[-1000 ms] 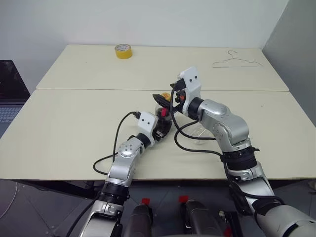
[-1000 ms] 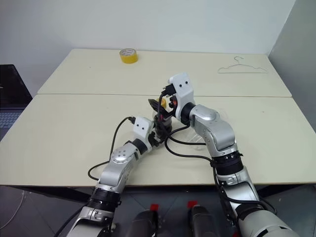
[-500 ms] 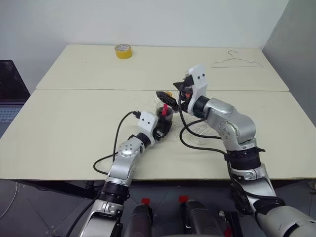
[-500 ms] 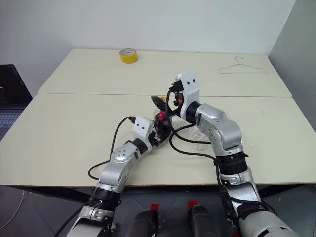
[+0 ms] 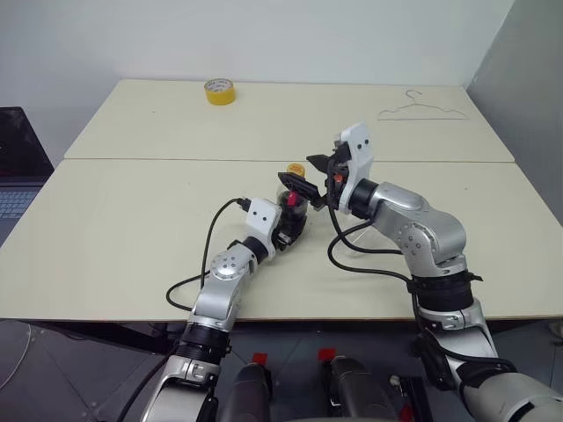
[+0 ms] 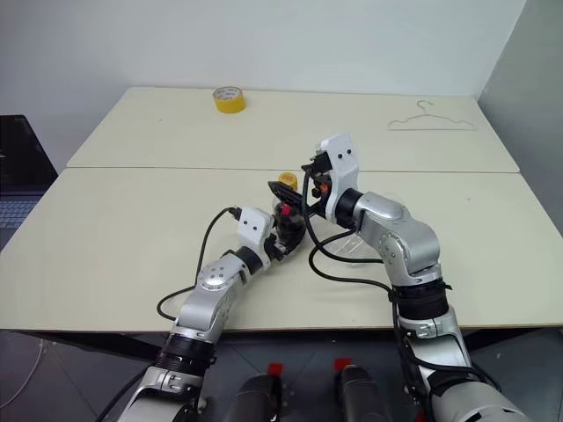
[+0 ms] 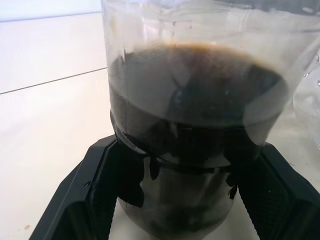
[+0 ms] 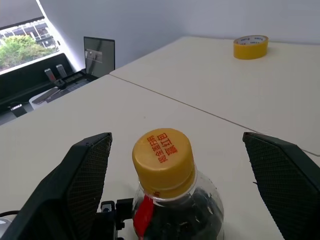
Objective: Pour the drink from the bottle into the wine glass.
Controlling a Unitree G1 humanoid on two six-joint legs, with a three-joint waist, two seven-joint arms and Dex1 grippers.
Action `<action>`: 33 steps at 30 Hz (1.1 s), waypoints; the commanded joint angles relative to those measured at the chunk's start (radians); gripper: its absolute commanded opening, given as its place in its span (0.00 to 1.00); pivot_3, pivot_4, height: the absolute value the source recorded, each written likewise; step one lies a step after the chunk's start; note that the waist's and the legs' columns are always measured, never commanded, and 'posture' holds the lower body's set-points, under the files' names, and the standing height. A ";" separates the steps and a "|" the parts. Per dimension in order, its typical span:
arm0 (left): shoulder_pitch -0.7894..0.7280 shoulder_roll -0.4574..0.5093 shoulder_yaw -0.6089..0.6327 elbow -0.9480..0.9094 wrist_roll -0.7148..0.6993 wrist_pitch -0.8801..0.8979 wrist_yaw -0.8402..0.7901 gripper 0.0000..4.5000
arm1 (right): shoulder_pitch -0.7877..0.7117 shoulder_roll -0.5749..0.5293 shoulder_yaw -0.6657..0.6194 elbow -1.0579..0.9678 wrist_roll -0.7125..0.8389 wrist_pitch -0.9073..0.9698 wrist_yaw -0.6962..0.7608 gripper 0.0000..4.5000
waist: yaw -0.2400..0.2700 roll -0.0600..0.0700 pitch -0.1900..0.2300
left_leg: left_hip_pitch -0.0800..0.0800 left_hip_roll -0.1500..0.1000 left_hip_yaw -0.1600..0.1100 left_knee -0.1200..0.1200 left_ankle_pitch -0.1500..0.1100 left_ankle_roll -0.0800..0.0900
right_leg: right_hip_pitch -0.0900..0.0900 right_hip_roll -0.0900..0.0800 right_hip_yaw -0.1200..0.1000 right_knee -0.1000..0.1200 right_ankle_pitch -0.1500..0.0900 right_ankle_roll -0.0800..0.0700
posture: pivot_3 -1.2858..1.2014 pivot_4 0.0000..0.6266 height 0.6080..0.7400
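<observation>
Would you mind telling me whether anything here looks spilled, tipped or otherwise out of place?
Nothing stands out. The bottle stands upright in the left hand, yellow cap on, drink inside. The table around it looks dry.

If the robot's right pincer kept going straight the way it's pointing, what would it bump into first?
Probably the yellow screw cap of the small clear plastic bottle of dark drink. The cap sits between the open right pincer's two black fingers, just ahead. How far ahead is hard to judge.
</observation>
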State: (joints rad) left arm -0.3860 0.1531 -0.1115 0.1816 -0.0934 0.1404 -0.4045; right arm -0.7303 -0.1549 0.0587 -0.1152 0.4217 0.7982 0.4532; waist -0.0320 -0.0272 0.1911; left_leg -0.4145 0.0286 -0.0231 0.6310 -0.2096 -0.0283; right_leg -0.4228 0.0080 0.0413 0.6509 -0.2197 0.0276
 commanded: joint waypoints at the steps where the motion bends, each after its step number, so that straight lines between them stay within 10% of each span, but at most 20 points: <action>1: -0.005 0.006 0.008 -0.007 0.007 -0.011 0.002 0.73 | -0.007 -0.005 -0.022 -0.054 0.027 -0.003 0.005 0.79 | 0.000 0.000 0.000 | 0.000 0.000 0.000 0.000 0.000 0.000 | 0.000 0.000 0.000 0.000 0.000 0.000 | 0.52 0.24 1.00; 8: -0.005 0.007 0.007 -0.005 0.008 -0.012 0.001 0.73 | -0.006 -0.009 -0.018 -0.058 0.032 -0.006 0.002 0.27 | 0.000 0.000 0.000 | 0.000 0.000 0.000 0.000 0.000 0.000 | 0.000 0.000 0.000 0.000 0.000 0.000 | 0.52 0.24 1.00; 33: -0.001 0.009 0.007 -0.007 0.009 -0.013 0.002 0.73 | 0.000 0.049 -0.144 -0.040 0.248 0.070 0.027 0.27 | 0.000 0.000 0.000 | 0.000 0.000 0.000 0.000 0.000 0.000 | 0.000 0.000 0.000 -0.001 0.000 0.000 | 0.52 0.24 1.00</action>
State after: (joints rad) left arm -0.3864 0.1545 -0.1125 0.1864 -0.0900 0.1304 -0.4045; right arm -0.7259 -0.1124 -0.0662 -0.1076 0.6251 0.8576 0.4840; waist -0.0323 -0.0271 0.1911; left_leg -0.4145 0.0288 -0.0232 0.6308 -0.2096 -0.0283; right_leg -0.4225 0.0081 0.0413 0.6505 -0.2197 0.0276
